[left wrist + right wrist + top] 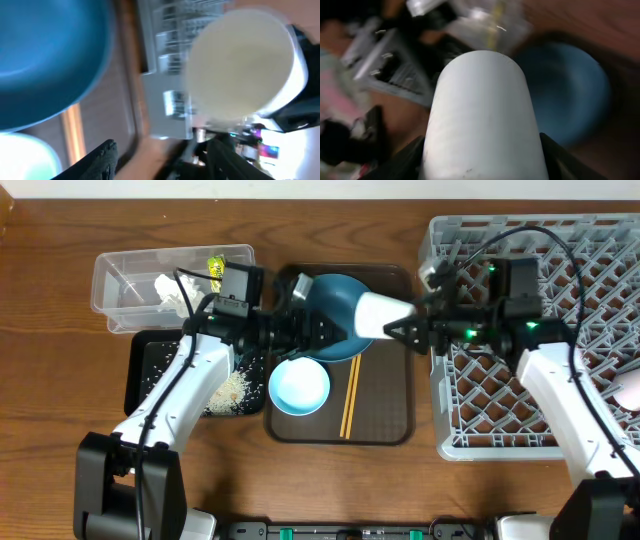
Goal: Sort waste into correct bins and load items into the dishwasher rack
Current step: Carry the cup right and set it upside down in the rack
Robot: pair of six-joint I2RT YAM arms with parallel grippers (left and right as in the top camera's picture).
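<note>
The white cup [378, 314] lies on its side in the air over the far right part of the brown tray [385, 415]. The right gripper [398, 331] pinches it, w/ a finger [407, 157] pressed on each side of the cup's wall, as the right wrist view shows. The cup's mouth faces left, above the right edge of the dark blue plate [335, 295], which sits at the tray's far end.

Also on the tray: a light blue bowl [299, 387] at the near left and a pair of wooden chopsticks [350, 400] lying just right of the bowl.

The left gripper [305, 332] hangs over the left half of the plate. Its fingers [102, 160] are spread apart w/ nothing between them.

Left of the tray, at the far side, is a clear tub [120, 275] w/ a crumpled white tissue [168, 290] and a yellow-green wrapper [214, 269] inside. Just nearer than that, beside the tray, a black tray [145, 375] holds scattered white rice [232, 388].

Right of the tray stands the grey dishwasher rack [500, 410], w/ a pinkish cup [630, 388] at its right edge.
</note>
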